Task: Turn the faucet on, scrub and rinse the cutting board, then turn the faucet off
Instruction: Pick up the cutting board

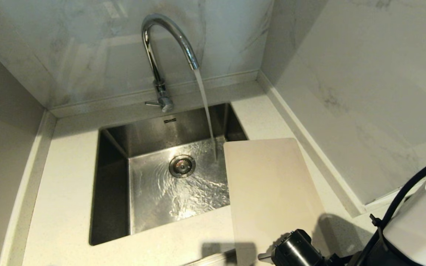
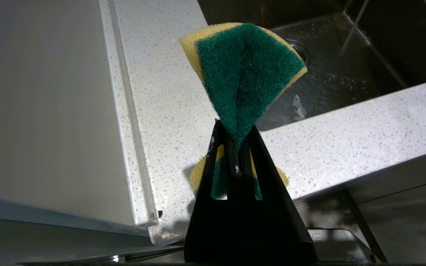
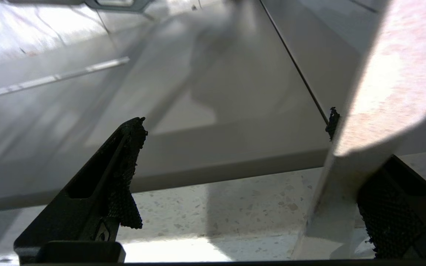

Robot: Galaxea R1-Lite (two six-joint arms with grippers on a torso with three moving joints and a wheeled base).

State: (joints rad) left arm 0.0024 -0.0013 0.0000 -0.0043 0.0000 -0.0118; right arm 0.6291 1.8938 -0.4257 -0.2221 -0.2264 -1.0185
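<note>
The chrome faucet is running, and its stream falls into the steel sink. Its small lever sticks out at the base. The cream cutting board lies flat on the counter right of the sink, with its left edge over the basin. My right gripper is open at the board's near end, and the board passes between the jaws, close against one finger. My left gripper is shut on a folded green and yellow sponge, above the counter by the sink's front corner.
A speckled white counter surrounds the sink, with marble walls behind and to the right. The right arm's white body and black cable fill the lower right corner. The drain sits in the wet basin floor.
</note>
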